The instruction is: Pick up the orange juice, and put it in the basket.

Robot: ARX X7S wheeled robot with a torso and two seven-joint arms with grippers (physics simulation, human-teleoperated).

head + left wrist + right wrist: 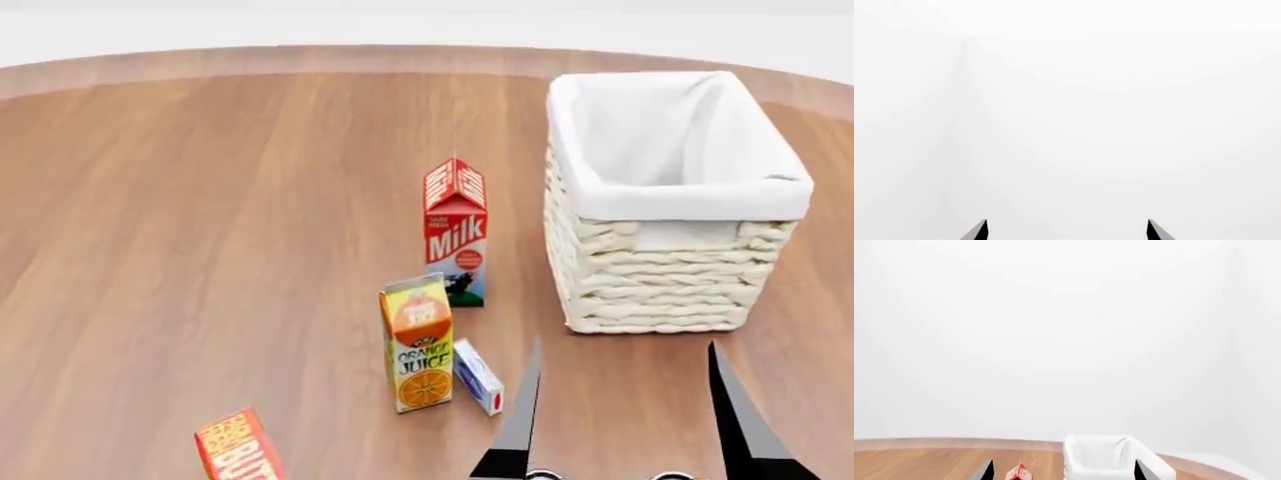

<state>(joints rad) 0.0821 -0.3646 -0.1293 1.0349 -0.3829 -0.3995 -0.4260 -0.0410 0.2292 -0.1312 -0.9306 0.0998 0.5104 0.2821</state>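
While the juice (pixel 418 344) is stood upright on the wooden worktop (pixel 200 220), nothing is being held by either gripper. The carton is found toward the near side of the worktop, well left of the basket (pixel 667 270) and in front of the milk (pixel 457 232), with a clear gap left between the two cartons. A small blue-and-white box (pixel 478 376) is laid down just beside the juice on its right; whether they're actually touching can't be told. A red-orange butter box (pixel 238 446) is seen further left at the near edge, partly cut off by the frame.

The basket is sat on the right side of the worktop, its white lining (pixel 667 140) folded over the rim, and nothing is seen inside it.

The right gripper (pixel 625 420) is shown at the bottom of the head view, its two dark fingers (pixel 521 420) spread wide apart and empty, pointed toward the basket's near wall, right of the juice and apart from it. In the right wrist view the basket (pixel 1111 457) and the milk top (pixel 1017 473) are caught between the finger tips.

The left gripper (pixel 1067 230) is only shown in its own wrist view, fingers (pixel 977 231) held wide open against plain white, nothing gripped.
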